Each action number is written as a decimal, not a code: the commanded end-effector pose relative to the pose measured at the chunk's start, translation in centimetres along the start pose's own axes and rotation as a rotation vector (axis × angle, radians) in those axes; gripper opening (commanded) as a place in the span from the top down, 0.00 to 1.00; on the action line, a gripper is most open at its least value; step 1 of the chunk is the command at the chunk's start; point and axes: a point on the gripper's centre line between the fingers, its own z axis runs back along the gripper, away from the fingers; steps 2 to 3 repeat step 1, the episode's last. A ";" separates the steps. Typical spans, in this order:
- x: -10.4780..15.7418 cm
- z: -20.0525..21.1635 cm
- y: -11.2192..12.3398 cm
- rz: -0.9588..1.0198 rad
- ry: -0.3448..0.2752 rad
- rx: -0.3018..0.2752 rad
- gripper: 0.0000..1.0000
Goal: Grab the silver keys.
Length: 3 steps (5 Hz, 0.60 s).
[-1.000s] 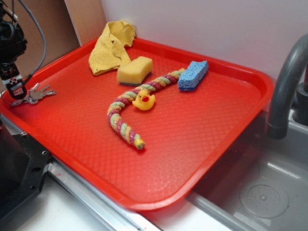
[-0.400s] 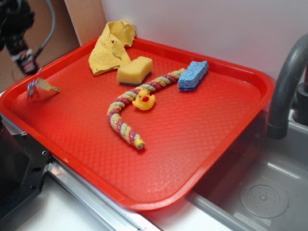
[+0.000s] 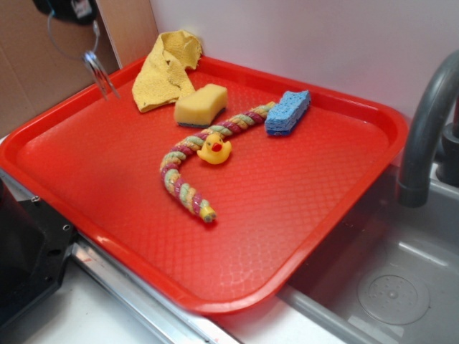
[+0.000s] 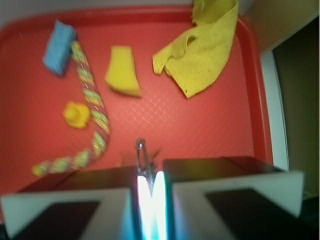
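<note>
The silver keys hang in the air from my gripper, high above the left back corner of the red tray. Their thin wire ring loops up to the jaws, which are mostly cut off by the top edge of the exterior view. In the wrist view the two jaws stand almost together and pinch the keys, which stick out below my gripper over the tray floor.
On the tray lie a crumpled yellow cloth, a yellow sponge, a blue sponge, a braided rope toy and a small yellow rubber duck. A grey faucet and a sink are at the right.
My gripper has risen from the tray's left edge up and toward the back, carrying the keys off the tray floor into the air.
</note>
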 end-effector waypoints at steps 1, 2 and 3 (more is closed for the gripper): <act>0.7 1.8 0.7 0.113 -0.023 -0.036 1.00; 0.7 1.8 0.7 0.113 -0.023 -0.036 1.00; 0.7 1.8 0.7 0.113 -0.023 -0.036 1.00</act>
